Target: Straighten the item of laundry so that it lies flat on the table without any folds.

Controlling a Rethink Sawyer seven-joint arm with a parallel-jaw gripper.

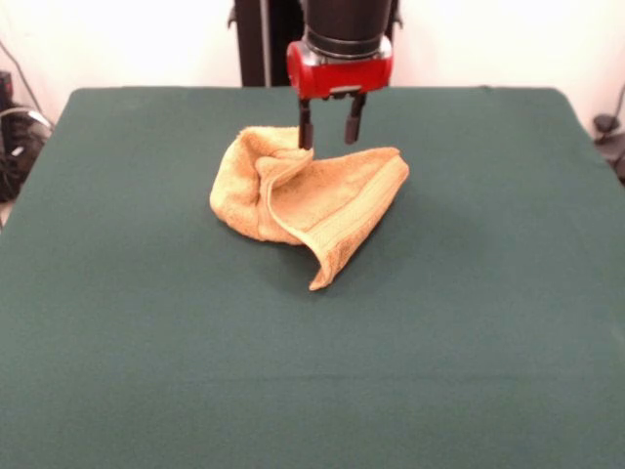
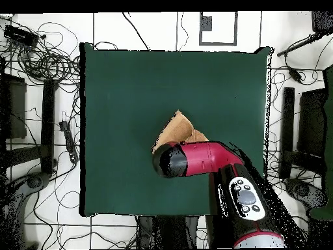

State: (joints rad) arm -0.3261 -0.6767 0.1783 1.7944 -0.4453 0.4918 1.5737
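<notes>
Working left to right across the front view, I see the towel (image 1: 303, 200) bunched near the middle of the desk (image 1: 117, 322), its left side rolled into a soft rounded hump, a creased fold standing in the centre, and the right side sloping down to a pointed corner with a ribbed band along the edge. My tool (image 1: 326, 127) hangs over the back of the heap, its two dark fingers apart; the left one touches or pinches the raised fold, I cannot tell which. I'd grip only one layer at an edge and draw it outward low and slowly, since looped terry drags on the felt-like green cover and folds again easily
</notes>
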